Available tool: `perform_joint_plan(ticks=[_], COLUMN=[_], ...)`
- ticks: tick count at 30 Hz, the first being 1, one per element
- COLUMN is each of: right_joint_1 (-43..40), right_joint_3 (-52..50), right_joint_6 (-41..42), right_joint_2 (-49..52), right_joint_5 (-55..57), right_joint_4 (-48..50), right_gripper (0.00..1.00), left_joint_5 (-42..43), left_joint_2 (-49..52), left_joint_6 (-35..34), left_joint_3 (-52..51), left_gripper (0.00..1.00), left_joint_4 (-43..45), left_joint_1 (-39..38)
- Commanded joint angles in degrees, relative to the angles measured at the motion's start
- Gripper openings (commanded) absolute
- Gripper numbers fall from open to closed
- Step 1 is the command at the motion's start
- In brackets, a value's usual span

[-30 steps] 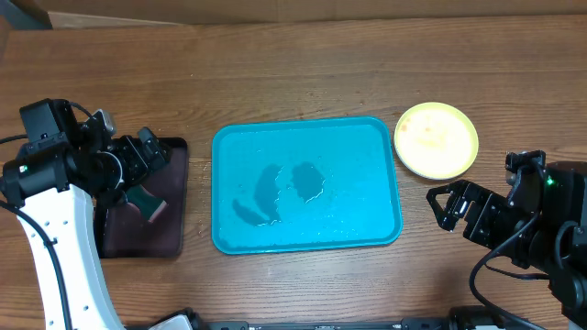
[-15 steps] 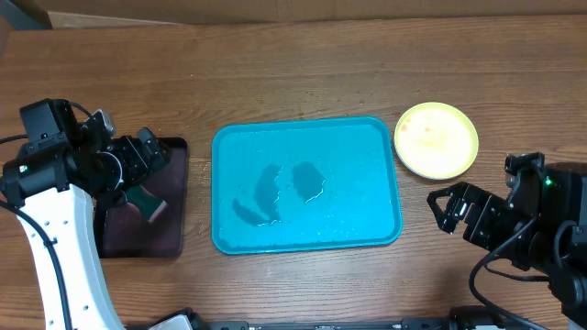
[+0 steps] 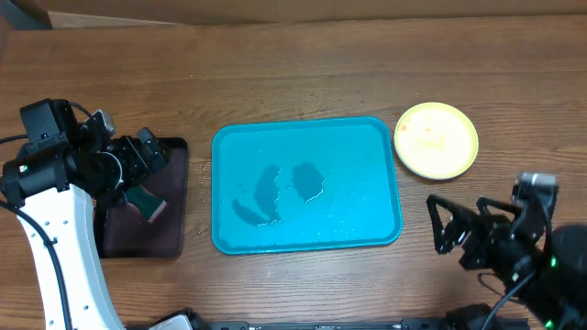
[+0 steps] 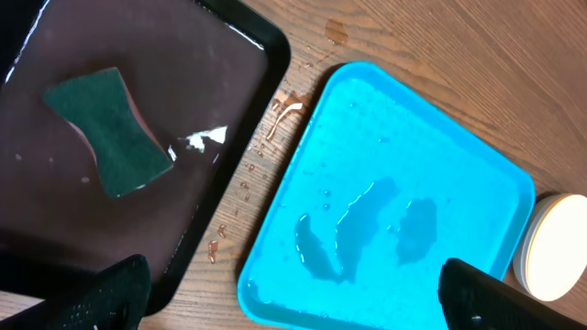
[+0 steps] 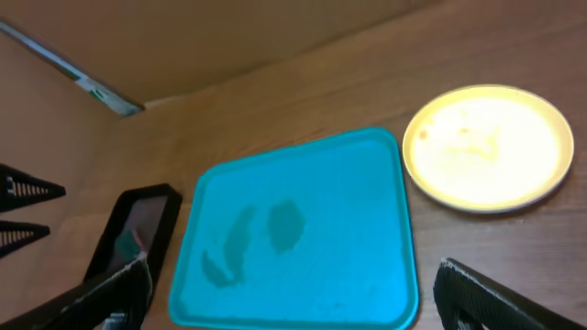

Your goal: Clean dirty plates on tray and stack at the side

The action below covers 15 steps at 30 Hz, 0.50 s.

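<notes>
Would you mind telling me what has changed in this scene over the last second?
The right tool, open and empty, rose a little and turned in place near the yellow-green plate. Nothing was grasped or released. The left tool, open by the dark tray with the sponge, did not move, and the plate and the turquoise tray stayed where they were.

left arm: left of tray, white link along the table's left side, wrist turned toward tray | left gripper: jaws wide apart, holding nothing, tips toward tray's left rim | right arm: right of tray, high above the table | right gripper: jaws wide apart, holding nothing, just off tray's near-right corner
</notes>
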Motion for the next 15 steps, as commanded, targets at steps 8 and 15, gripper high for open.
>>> perform_joint_plan(ticks=[8,15], right_joint_1=[-0.3,-2.1], right_joint_3=[-21.6,-32.8], right_joint_6=[-0.3,4.9], right_joint_2=[-12.2,-18.2], right_joint_5=[5.9,5.4], right_joint_4=[16.3,21.5], right_gripper=[1.0,1.0], left_joint_5=[-0.3,-0.3], left_joint_2=[0.4,0.4], left_joint_6=[0.3,0.3], left_joint_3=[0.7,0.7], left_gripper=[1.0,1.0], left_joint_4=[0.1,0.1], left_joint_1=[-0.2,-0.2])
